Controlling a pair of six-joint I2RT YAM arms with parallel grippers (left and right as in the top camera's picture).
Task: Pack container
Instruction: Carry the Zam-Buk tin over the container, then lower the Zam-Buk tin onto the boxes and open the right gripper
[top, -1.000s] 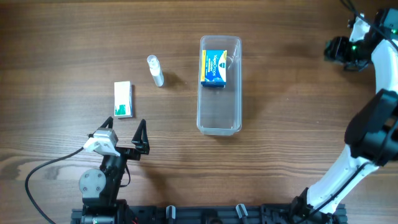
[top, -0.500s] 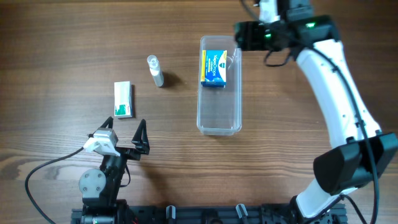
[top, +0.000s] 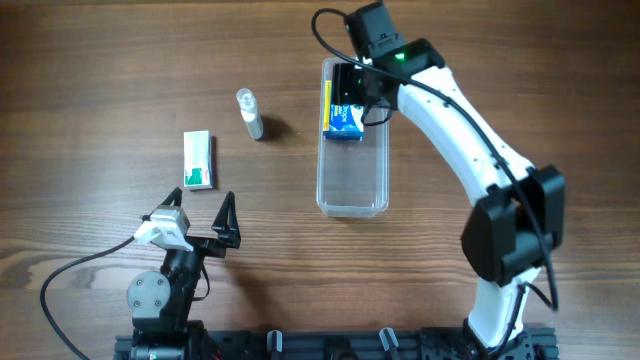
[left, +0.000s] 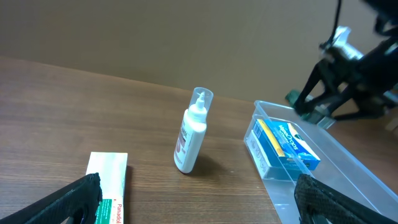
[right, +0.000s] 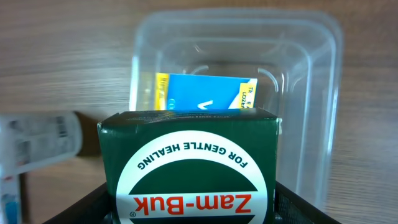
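Since a second ago our right gripper (top: 355, 85) has swung in over the container (top: 352, 188). Our left gripper (top: 203, 208) idles, fingers apart, near the white carton (top: 198, 160) and dropper bottle (top: 250, 114). Over the blue box (top: 342, 118), the right one is clamped on the Zam-Buk box (right: 189, 168): light, stiff card, we judge, best gripped on flat sides.

Table (top: 100, 60): brown wood, grain running left-right in overhead view, darker streaks and plank seams visible. Matte surface, soft shadows. Fills whole overhead frame and lower half of left wrist view.

Wall (left: 155, 37): plain tan, unmarked, behind table's far edge in left wrist view.

Cable (top: 62, 274): black, 1 strand, lying on table in near-left corner, curving in arc.

Rail (top: 300, 345): black, along near edge of table, small black fittings on it.
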